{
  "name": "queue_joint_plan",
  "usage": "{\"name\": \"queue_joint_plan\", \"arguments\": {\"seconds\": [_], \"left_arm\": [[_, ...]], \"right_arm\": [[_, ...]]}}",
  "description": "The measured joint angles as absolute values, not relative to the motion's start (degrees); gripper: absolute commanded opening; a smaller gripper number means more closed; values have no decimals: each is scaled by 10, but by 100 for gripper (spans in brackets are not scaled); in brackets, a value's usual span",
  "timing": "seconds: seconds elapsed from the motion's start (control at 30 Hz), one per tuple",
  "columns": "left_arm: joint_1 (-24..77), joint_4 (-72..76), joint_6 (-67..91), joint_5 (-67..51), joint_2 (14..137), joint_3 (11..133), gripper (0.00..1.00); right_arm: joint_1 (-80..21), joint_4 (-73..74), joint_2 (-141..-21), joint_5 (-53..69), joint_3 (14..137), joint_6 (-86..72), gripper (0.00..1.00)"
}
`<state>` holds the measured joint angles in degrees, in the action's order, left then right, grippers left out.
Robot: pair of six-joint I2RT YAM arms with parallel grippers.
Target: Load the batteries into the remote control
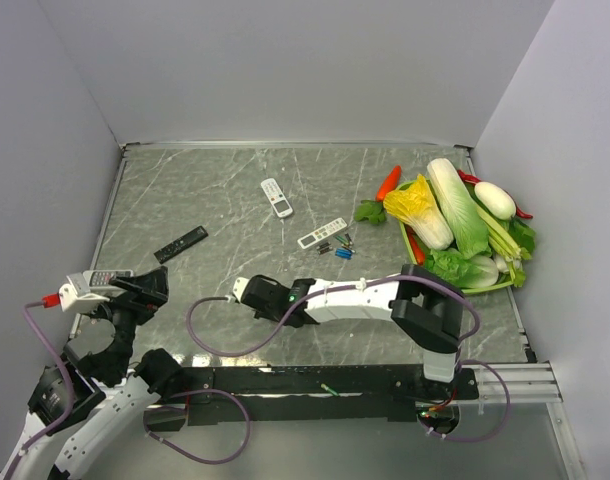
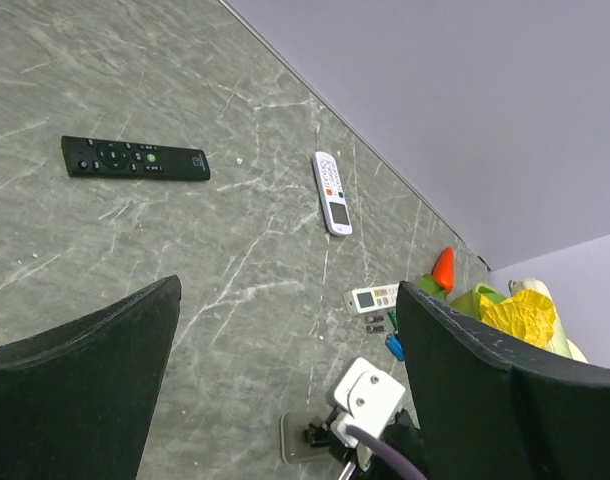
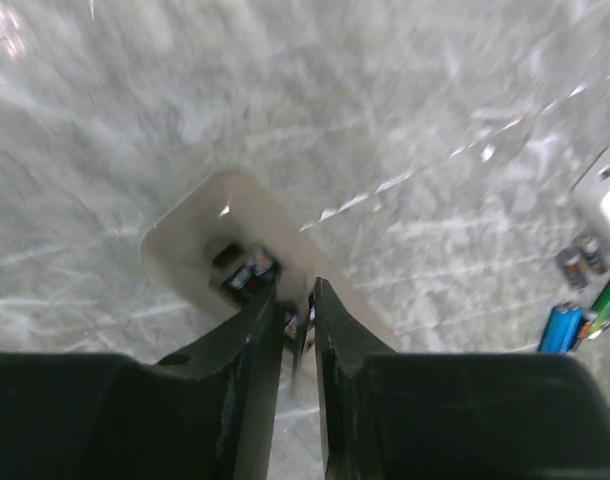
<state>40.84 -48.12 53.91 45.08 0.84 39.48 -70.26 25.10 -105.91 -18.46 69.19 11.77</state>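
Observation:
The remote control lies back up on the marble near the table's front, a plain beige slab with its battery bay open. One battery sits in the bay. My right gripper hangs right over the bay, jaws narrowed on a small dark battery between the tips. The left wrist view shows the remote beside the right gripper's white mount. Loose batteries lie farther right: blue, green and dark grey. My left gripper stays wide open and empty at the table's left edge.
A small white remote lies beside the loose batteries. A slim white remote is at mid-table and a black remote to the left. A green tray of vegetables fills the right side.

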Motion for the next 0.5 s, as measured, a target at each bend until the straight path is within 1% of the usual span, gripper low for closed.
{"name": "queue_joint_plan", "arguments": {"seconds": [0.33, 0.5], "left_arm": [[408, -481, 539, 451, 8, 395, 93], [408, -470, 532, 440, 10, 394, 94]], "right_arm": [[-712, 188, -1023, -217, 625, 92, 0], [-714, 162, -976, -233, 587, 92, 0]]}}
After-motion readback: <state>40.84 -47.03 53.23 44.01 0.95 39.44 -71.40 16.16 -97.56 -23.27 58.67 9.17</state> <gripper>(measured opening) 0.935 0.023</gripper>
